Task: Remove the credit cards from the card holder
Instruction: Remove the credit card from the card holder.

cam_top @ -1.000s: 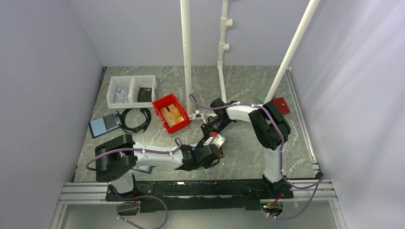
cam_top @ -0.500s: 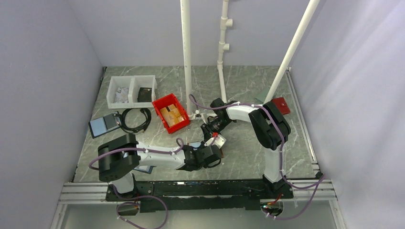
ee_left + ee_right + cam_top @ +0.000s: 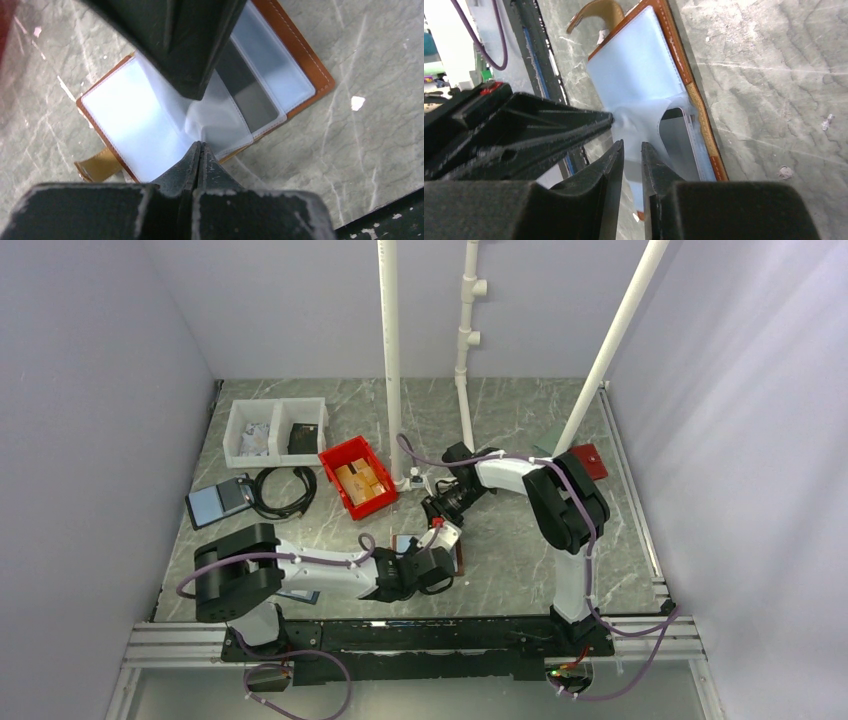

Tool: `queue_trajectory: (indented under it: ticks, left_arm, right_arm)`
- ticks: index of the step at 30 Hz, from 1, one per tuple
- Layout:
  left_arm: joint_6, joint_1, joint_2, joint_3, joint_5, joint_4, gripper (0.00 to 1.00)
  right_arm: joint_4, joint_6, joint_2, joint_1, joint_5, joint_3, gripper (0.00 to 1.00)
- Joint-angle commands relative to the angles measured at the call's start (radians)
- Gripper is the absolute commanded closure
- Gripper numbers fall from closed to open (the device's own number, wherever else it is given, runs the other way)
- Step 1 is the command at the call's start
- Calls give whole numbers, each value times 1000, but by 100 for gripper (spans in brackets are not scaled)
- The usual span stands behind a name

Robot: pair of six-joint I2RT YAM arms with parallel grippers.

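Shut go the left fingers, pinching the crumpled clear sleeve of the open brown leather bifold card holder, flat on the grey marble worktop directly beneath both arms, while the right fingers, narrowly parted, hover opposite.

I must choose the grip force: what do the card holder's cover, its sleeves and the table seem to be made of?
The cover looks like brown leather or an imitation, matte, with a stitched edge. The sleeves look like thin clear plastic, glossy and puckered where lifted. The table looks like grey veined marble, perhaps a print.
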Motion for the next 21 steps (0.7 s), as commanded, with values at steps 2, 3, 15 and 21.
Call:
queue_trajectory:
  ticks: [2,3,15,21]
  left_arm:
    - [-84,-1,-92,-71,-53,58,100]
    - [-97,1,-106,-88,-57,70,100]
    - [-431,265,-449,-528,272,595,100]
    - [-575,318,-560,-583,288,531,100]
  right_arm:
    - [-66,-93,-62,-19,-75,47,74]
    - [-77,-107,-73,-19,-76,49,73]
    - [-56,-113,-112,-19,-4,33,71]
    - [-24,-83,-105,-15,32,18,74]
